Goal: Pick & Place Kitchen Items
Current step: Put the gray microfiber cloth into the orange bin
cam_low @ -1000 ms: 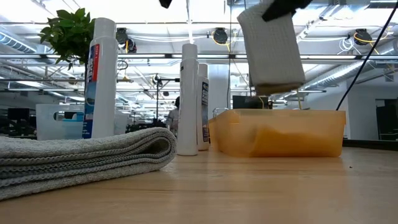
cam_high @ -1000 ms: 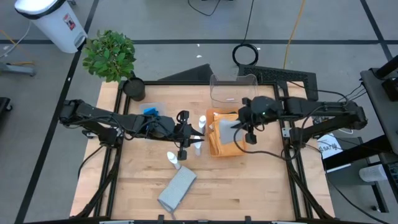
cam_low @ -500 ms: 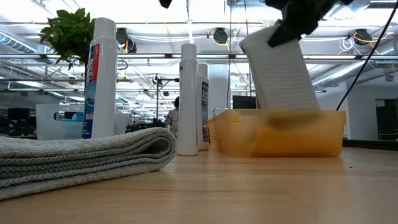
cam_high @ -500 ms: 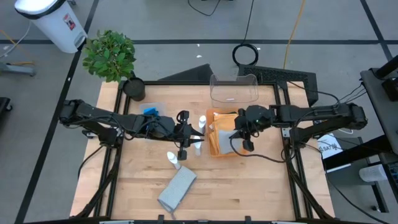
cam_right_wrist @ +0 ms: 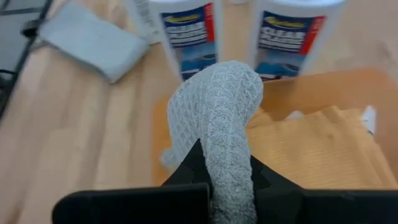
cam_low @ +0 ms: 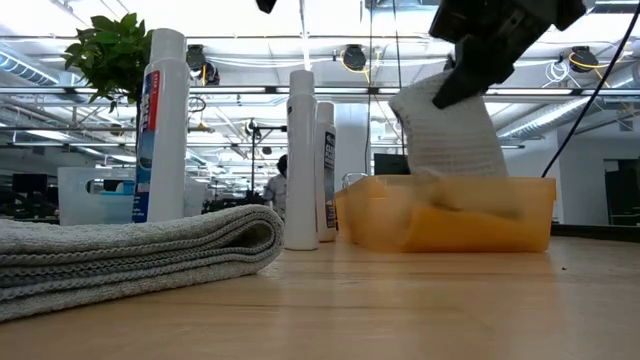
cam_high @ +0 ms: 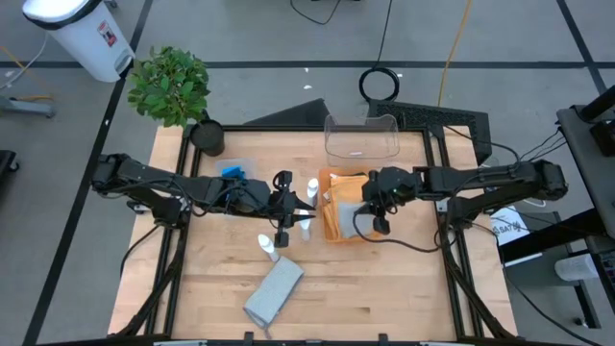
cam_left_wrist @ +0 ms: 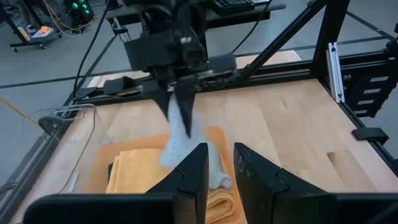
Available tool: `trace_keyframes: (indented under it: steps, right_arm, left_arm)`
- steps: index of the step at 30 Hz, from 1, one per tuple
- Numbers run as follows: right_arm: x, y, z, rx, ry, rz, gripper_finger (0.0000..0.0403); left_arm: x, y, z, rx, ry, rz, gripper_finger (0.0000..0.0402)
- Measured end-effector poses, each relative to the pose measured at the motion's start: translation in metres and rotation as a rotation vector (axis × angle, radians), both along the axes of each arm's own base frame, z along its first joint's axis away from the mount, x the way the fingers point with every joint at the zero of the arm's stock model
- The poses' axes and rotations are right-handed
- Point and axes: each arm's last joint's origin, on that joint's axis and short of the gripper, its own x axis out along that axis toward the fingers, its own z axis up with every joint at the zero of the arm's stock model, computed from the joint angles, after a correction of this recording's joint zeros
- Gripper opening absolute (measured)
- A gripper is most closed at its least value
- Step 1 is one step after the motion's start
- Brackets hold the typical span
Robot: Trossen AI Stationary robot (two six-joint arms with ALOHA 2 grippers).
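Right gripper (cam_low: pixel 452 82) over the orange tray (cam_low: pixel 535 215), fingers pinched shut on the top of a pale grey waffle-weave cloth (cam_low: pixel 447 135). Cloth hanging from that grip, its lower end dipping inside the tray and touching the folded orange cloth (cam_right_wrist: pixel 314 146) lying there. Same grey cloth draped over the right fingers (cam_right_wrist: pixel 188 169) in the right wrist view, with the tray floor and orange cloth beneath it. From the left wrist view, a sliver of dark green cloth (cam_left_wrist: pixel 110 170) at the tray's edge beside the orange one.

Left gripper (cam_high: pixel 288 204) high over the middle of the tabletop (cam_high: pixel 384 288), just beside the tray's left side, above the bottles. Left fingers (cam_left_wrist: pixel 191 177) parallel with a narrow gap, nothing visible between them.

Three white bottles with blue labels upright on the tabletop: one (cam_high: pixel 312 187) close to the tray's left wall, one (cam_high: pixel 305 227) just in front of it, one (cam_high: pixel 266 246) farther toward the front. Two of them (cam_right_wrist: pixel 188 37) just beyond the tray in the right wrist view.

Second folded grey cloth (cam_high: pixel 274 292) flat near the tabletop's front edge, well apart from the tray. Blue sponge (cam_high: pixel 233 174) near the left arm, toward the back left. Clear plastic bin (cam_high: pixel 360 136) at the back edge behind the tray. Potted plant (cam_high: pixel 171 85) at the back left corner.
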Motion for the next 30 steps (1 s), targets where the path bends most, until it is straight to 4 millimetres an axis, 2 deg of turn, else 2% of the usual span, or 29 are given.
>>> trace_keyframes:
  steps: [9, 18, 24, 30]
  right_arm:
    - [-0.005, -0.021, -0.021, -0.117, 0.012, -0.113, 0.0004]
    - [-0.011, -0.040, -0.054, -0.262, -0.084, -0.096, 0.0004]
    - [-0.016, -0.047, -0.076, -0.276, -0.121, -0.131, 0.0004]
    - [-0.007, -0.051, -0.091, -0.288, -0.111, -0.126, 0.0004]
  left_arm:
    - [0.000, 0.000, 0.000, 0.000, 0.000, 0.000, 0.0077]
    - [0.000, 0.000, 0.000, 0.001, 0.000, 0.000, 0.0077]
    - [0.000, 0.000, 0.000, 0.010, 0.000, -0.003, 0.0077]
    - [0.000, 0.000, 0.000, 0.010, -0.001, -0.003, 0.0077]
